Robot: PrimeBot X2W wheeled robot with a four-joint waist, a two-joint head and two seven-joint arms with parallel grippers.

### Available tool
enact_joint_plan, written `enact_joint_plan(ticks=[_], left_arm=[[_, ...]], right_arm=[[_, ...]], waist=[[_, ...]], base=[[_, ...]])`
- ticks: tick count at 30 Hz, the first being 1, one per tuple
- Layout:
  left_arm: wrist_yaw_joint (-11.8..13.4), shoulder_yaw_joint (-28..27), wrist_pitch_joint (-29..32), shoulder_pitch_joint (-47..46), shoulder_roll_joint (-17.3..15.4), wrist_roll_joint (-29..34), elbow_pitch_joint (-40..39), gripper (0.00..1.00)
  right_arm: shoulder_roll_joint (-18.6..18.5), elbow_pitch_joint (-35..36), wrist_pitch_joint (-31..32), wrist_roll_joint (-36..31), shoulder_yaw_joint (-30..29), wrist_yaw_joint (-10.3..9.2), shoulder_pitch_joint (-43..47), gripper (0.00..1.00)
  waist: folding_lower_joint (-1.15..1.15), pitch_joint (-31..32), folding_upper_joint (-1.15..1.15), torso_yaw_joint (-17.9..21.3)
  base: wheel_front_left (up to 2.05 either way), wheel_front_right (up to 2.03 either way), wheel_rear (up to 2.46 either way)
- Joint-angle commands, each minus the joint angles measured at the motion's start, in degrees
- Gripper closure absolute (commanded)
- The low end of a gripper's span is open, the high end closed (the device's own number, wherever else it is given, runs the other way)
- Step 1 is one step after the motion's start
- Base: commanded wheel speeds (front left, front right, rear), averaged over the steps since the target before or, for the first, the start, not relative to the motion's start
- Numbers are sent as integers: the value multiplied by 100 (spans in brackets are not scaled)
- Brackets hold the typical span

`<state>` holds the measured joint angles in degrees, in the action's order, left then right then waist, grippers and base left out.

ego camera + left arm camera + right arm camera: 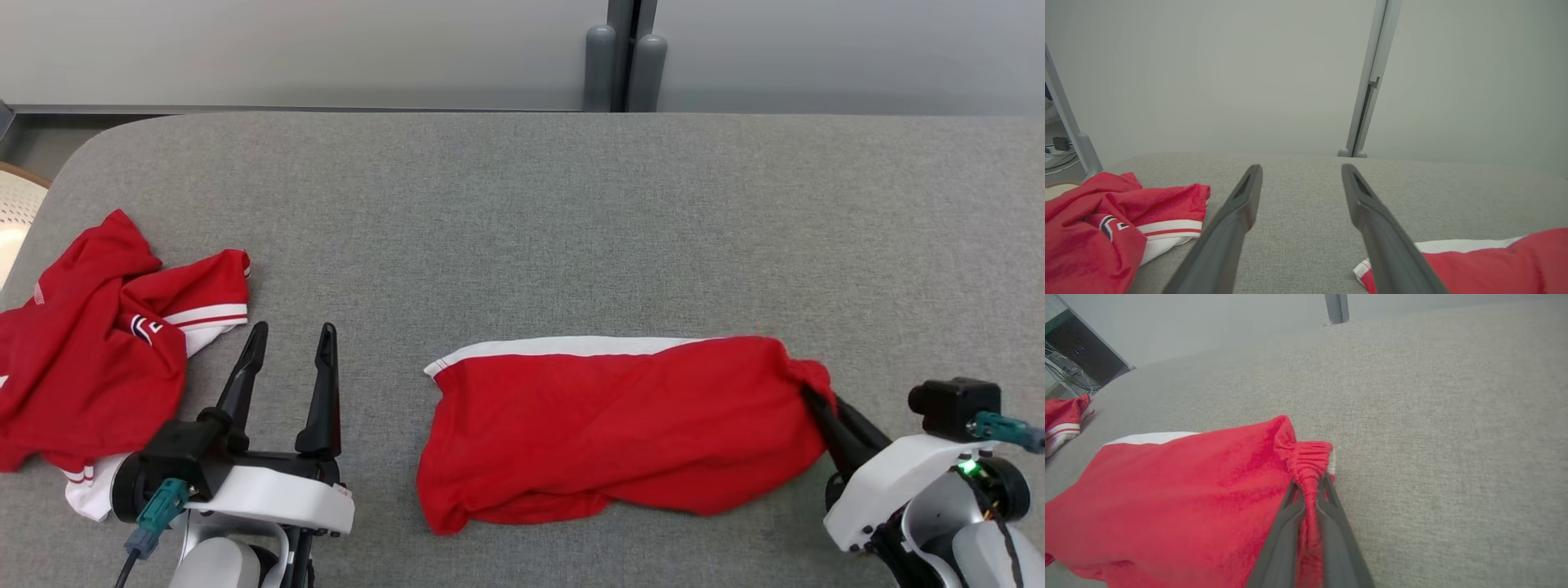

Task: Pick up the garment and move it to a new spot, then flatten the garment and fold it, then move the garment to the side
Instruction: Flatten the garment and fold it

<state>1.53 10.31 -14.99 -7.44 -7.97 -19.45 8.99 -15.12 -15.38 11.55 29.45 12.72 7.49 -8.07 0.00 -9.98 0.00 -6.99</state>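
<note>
1. Garment (620, 425): red w/ white band, folded, lower centre of head view, on grey table (522, 204).
2. My R gripper (1309, 484): lower right, fingers clamped on garment's gathered right end.
3. My L gripper (292, 331): lower left, fingers apart above table.
4. 2nd red cloth (98, 351): crumpled, far left.

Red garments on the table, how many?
2. A folded garment lies centre-front, its right end pinched in the right gripper; a crumpled garment sits left on the table, beside the open left gripper. That heap may hide more.
</note>
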Motion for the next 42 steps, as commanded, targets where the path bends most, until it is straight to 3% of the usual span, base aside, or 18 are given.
enact_joint_plan(ticks=[1, 10, 18, 26, 27, 28, 29, 30, 35, 42], left_arm=[[-25, -40, -27, -70, 11, 43, 20, 0], [-112, -177, -28, -124, 158, 129, 109, 0], [-195, -247, -28, -98, 234, 179, 176, 0], [-253, -284, -28, -145, 270, 249, 274, 0], [-248, -292, -28, -132, 277, 246, 287, 0], [-242, -305, -28, -120, 285, 243, 293, 0], [-233, -326, -28, -96, 289, 246, 299, 0], [-223, -349, -28, -58, 296, 243, 305, 0], [-212, -447, -27, 153, 301, 248, 345, 0], [-151, -541, -28, 393, 268, 238, 363, 0]], right_arm=[[-72, 105, -77, 71, 4, 0, -103, 100], [-426, 673, -796, -247, 331, 0, -807, 100], [-531, 484, -526, -557, 1062, -1, 58, 100], [-420, -9, -575, -705, 1211, -1, 502, 100], [-330, -68, -624, -653, 1161, -1, 537, 83], [-196, -100, -663, -481, 1134, -1, 580, 55], [-109, -138, -672, -374, 1098, -1, 601, 40], [-120, -116, -757, -400, 1057, -1, 568, 0], [137, 215, -1253, -362, 611, 0, 787, 0], [192, 1026, -1549, -560, 228, -1, 1060, 0]], waist=[[0, -2, 0, -5], [0, 3, 0, 97], [0, -1, 0, 204], [0, -10, 0, 312], [0, 1, 0, 325], [0, 6, 0, 336], [0, 26, 0, 352], [0, 52, 0, 361], [0, 232, 0, 429], [0, 444, 0, 542]], base=[[0, 0, 0], [0, 0, 0], [0, 0, 0], [0, 0, 0], [0, 0, 0], [0, 0, 0], [0, 0, 0], [0, 0, 0], [0, 0, 0], [0, 0, 0]])
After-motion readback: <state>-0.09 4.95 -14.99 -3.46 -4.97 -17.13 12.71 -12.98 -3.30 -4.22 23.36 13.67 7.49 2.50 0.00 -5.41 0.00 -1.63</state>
